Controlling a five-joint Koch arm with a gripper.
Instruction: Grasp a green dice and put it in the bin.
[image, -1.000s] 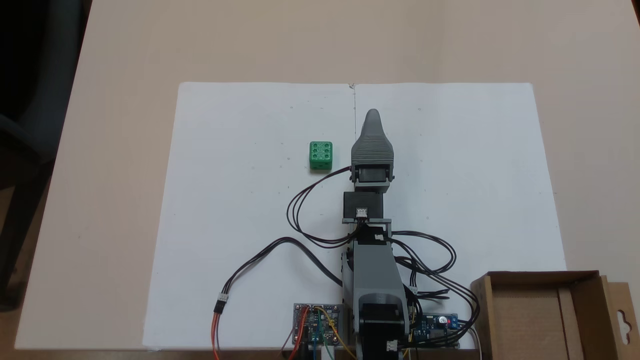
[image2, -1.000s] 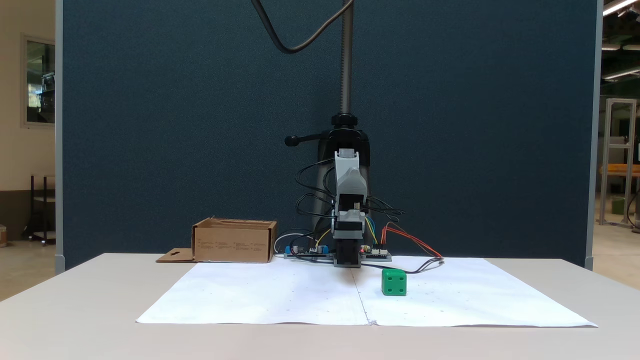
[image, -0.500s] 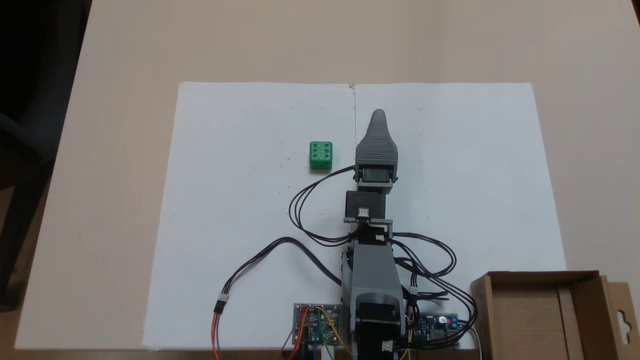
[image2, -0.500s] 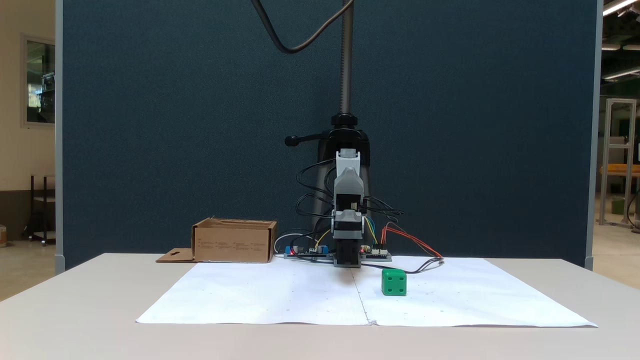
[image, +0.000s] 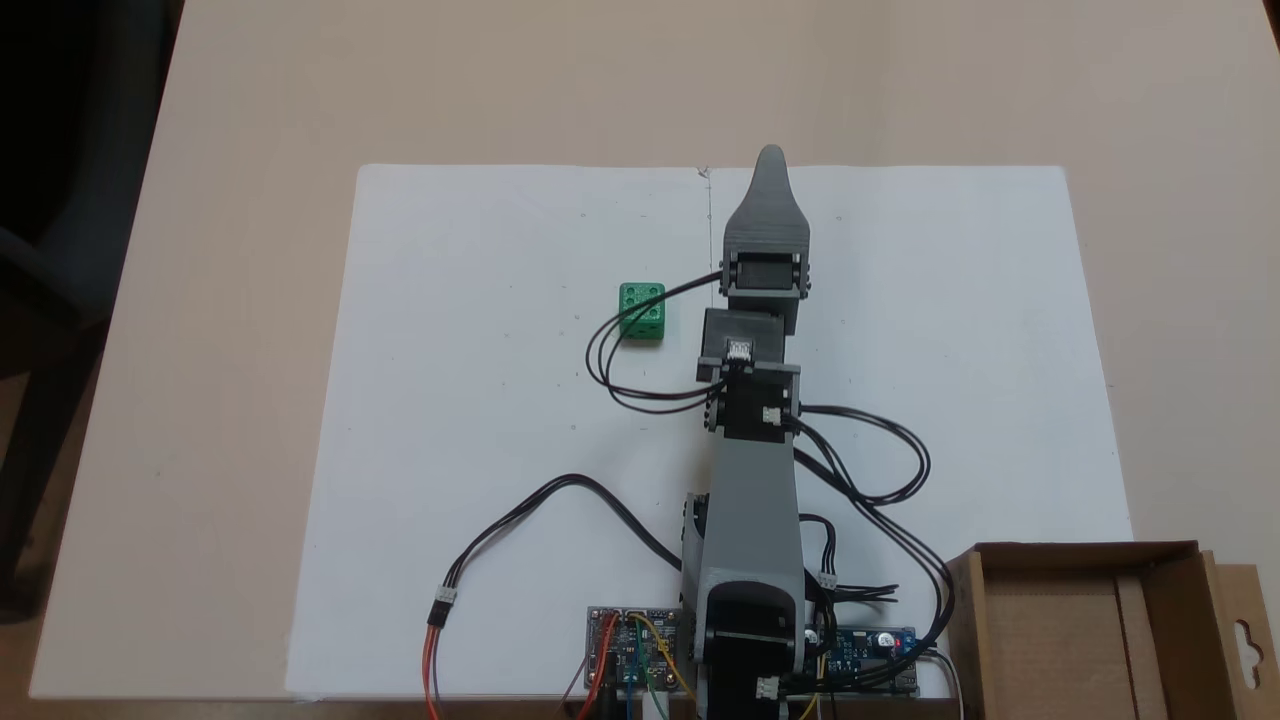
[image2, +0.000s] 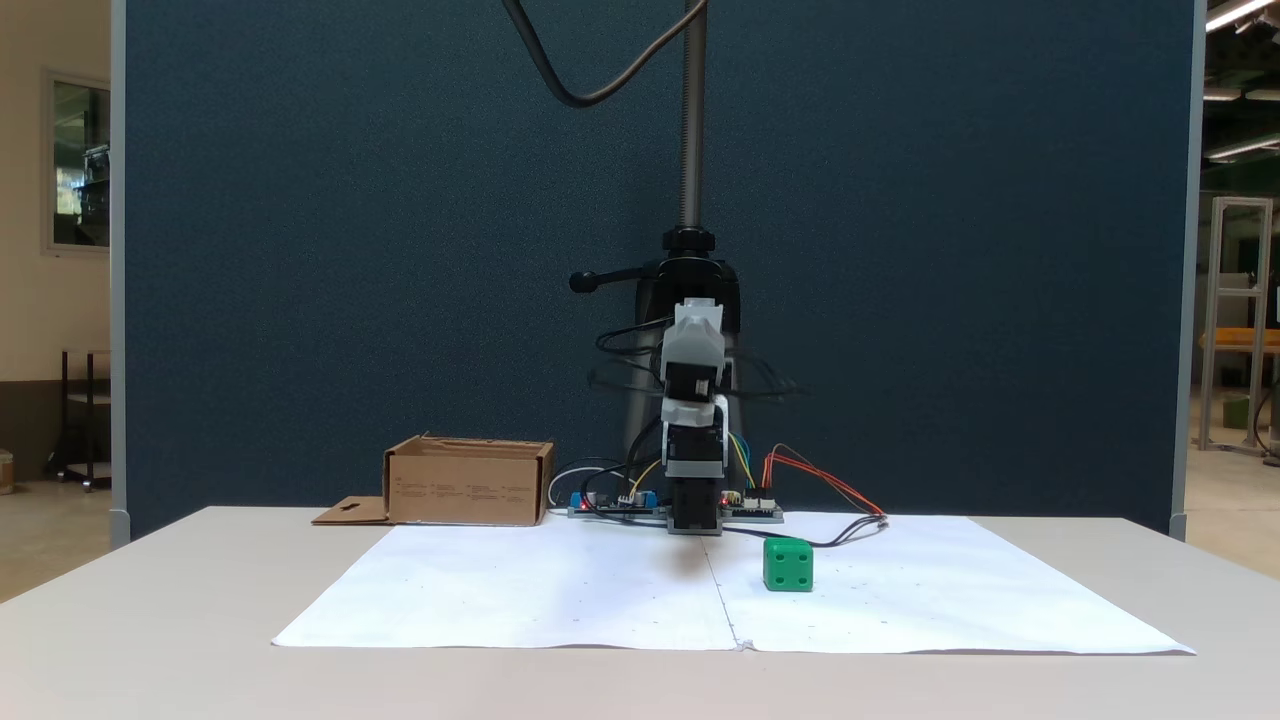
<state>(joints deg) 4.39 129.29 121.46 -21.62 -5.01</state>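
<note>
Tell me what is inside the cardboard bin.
In the top-down fixed view, the bin holds only bare cardboard; its lower part is cut off. The green dice sits on the white paper.

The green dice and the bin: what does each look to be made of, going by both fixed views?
The green dice looks like moulded or printed plastic: uniform bright green, rounded edges, sunken round pips, a slightly matte face in the low fixed view. The bin looks like plain brown cardboard: dull, unglossed walls, folded corners, and a flap with a punched hang-hole.
</note>
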